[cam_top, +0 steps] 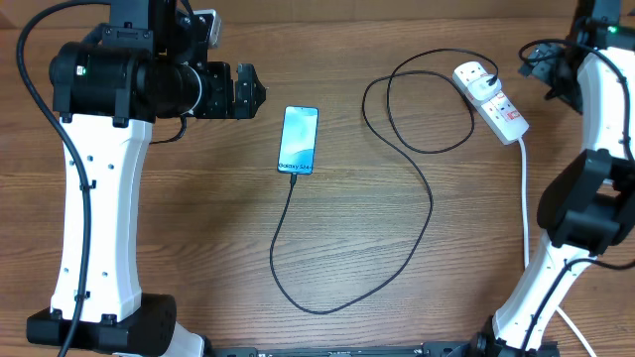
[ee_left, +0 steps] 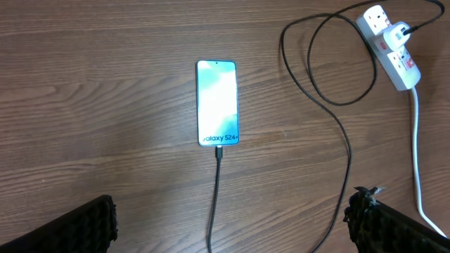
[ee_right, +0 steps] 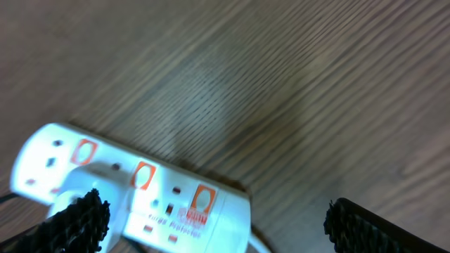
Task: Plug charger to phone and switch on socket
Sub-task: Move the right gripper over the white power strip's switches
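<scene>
Left gripper (cam_top: 253, 89): my jaws spread, near the phone (cam_top: 299, 140), mid-table. Right gripper (cam_top: 544, 71): jaws spread, beside the socket (cam_top: 493, 102). Charger (cam_top: 427, 213): loops from the phone's lower edge to the socket.

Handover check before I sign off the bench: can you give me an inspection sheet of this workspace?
Surface: wooden table.
Job's things: phone lit, charger tip in its lower end, plug in the socket; switch state unreadable.
Clutter: nothing seen.
Grippers: left gripper and right gripper open, empty; right one over the socket.
Cables: charger lies in loose loops; white lead runs toward the right arm's base.
Surroundings: nothing seen.
</scene>
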You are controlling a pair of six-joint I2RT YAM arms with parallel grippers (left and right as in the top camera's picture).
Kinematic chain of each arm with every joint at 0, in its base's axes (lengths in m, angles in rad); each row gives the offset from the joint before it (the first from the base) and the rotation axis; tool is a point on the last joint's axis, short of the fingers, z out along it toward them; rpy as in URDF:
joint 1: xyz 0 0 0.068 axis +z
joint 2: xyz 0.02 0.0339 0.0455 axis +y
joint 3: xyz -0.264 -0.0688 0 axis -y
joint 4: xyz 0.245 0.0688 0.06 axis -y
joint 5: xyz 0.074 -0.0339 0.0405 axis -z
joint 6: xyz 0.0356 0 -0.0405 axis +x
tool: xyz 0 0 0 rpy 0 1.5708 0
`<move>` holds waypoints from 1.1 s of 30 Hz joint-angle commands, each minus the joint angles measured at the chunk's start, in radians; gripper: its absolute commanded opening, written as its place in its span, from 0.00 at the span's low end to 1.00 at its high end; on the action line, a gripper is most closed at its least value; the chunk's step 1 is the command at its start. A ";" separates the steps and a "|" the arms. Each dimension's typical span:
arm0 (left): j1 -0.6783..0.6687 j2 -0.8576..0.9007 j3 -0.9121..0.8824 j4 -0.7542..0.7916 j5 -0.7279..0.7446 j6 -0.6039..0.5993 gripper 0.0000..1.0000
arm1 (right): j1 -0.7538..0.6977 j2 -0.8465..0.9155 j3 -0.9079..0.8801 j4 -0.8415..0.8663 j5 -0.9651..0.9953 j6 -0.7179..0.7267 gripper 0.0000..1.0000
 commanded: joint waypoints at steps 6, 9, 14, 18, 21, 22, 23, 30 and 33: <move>-0.001 0.000 0.007 0.001 -0.006 0.004 1.00 | 0.000 0.103 0.017 0.037 -0.009 0.058 1.00; -0.001 0.000 0.007 0.001 -0.006 0.004 1.00 | 0.000 0.124 0.017 0.047 -0.020 0.057 1.00; -0.001 0.000 0.007 0.001 -0.006 0.004 1.00 | 0.002 0.161 0.017 0.053 -0.047 0.057 1.00; -0.001 0.000 0.007 0.001 -0.006 0.004 1.00 | 0.002 0.180 0.017 0.043 -0.076 0.057 1.00; -0.001 0.000 0.007 0.001 -0.006 0.004 1.00 | 0.002 0.183 0.017 0.042 -0.108 0.057 1.00; -0.001 0.000 0.007 0.001 -0.006 0.004 1.00 | 0.002 0.183 0.017 0.043 -0.121 0.057 1.00; -0.001 0.000 0.007 0.001 -0.006 0.004 1.00 | 0.002 0.183 0.017 0.043 -0.130 0.056 1.00; -0.001 0.000 0.007 0.001 -0.006 0.004 1.00 | 0.002 0.183 0.017 0.034 -0.133 0.054 1.00; -0.001 0.000 0.007 0.001 -0.006 0.004 1.00 | 0.002 0.183 0.017 0.016 -0.133 0.053 1.00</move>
